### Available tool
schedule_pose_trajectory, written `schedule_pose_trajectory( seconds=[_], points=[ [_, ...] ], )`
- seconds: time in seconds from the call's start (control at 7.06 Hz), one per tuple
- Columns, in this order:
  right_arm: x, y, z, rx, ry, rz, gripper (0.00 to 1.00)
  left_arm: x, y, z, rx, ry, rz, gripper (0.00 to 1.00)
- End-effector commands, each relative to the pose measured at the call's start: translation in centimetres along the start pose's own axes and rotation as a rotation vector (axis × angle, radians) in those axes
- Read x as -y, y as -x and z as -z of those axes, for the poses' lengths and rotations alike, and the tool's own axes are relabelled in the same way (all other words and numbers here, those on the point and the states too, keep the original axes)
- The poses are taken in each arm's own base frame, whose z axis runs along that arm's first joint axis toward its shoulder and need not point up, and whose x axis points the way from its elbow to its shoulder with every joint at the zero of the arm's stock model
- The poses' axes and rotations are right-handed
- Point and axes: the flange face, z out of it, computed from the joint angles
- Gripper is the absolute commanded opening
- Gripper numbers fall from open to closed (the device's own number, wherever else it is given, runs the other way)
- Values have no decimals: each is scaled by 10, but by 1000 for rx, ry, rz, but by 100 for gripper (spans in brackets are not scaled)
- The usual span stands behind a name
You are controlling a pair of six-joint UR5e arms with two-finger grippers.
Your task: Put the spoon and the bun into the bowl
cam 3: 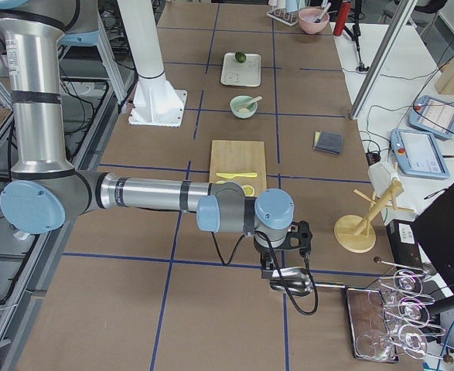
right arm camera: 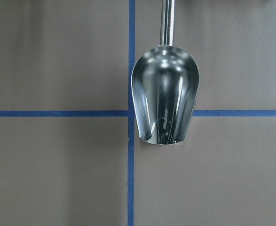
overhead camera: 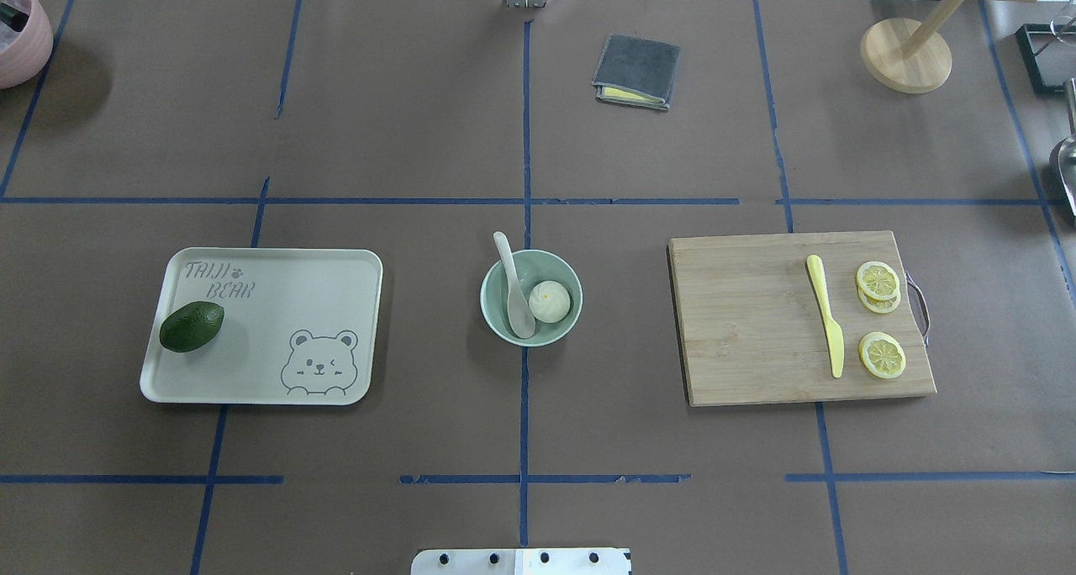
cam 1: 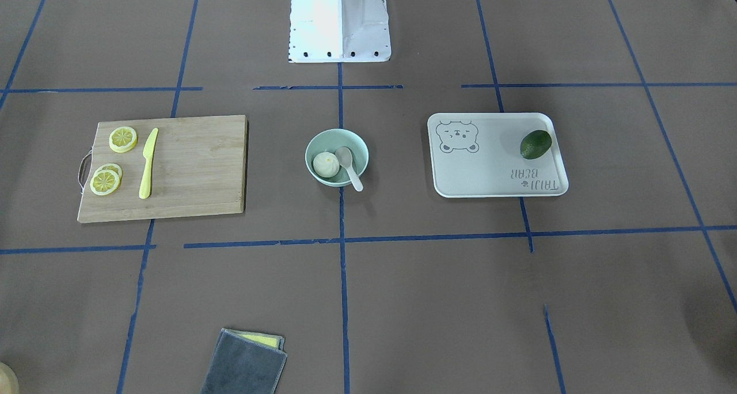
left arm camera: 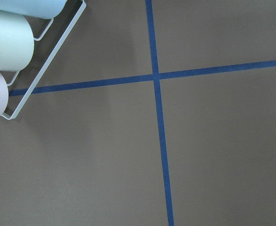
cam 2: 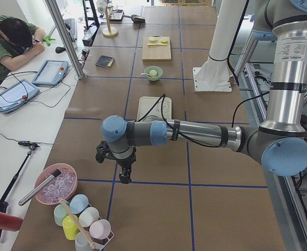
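Brown paper gridded with blue tape is covering the table (overhead camera: 403,121), and both arms are hanging well apart from its middle. The left gripper (cam 2: 123,175) is hovering near one end of the table and the right gripper (cam 3: 273,267) near the other, above a metal scoop (right arm camera: 165,94). Each is showing only in a side view, with its fingers spread. Mid-table, between a cutting board (overhead camera: 740,323) and a bear-print tray (overhead camera: 336,272), the bowl (overhead camera: 492,293) is sitting upright. The spoon (overhead camera: 513,289) is lying with its scoop down inside the bowl and its handle leaning out over the rim. The bun (overhead camera: 549,301) is resting on the bowl's floor just beside the scoop. Judging by this, both items are already in — nothing is looking left to place.
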Motion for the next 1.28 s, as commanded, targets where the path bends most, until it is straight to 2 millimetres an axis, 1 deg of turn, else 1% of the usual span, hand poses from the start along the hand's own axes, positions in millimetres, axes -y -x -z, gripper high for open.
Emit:
schedule_pose_trajectory(
  seconds=[0.0,0.42,0.85,1.13],
  points=[
    [0,1,1,0,-1,1,100,0,0,0,0,0,3,100],
    [4,3,3,-1,-7,5,100,1,-1,1,-4,-5,5,100],
    [6,6,6,-1,-12,11,100,7,1,1,6,-59,-29,100],
    [6,6,6,-1,-12,11,100,7,1,1,6,-59,-27,100]
  ],
)
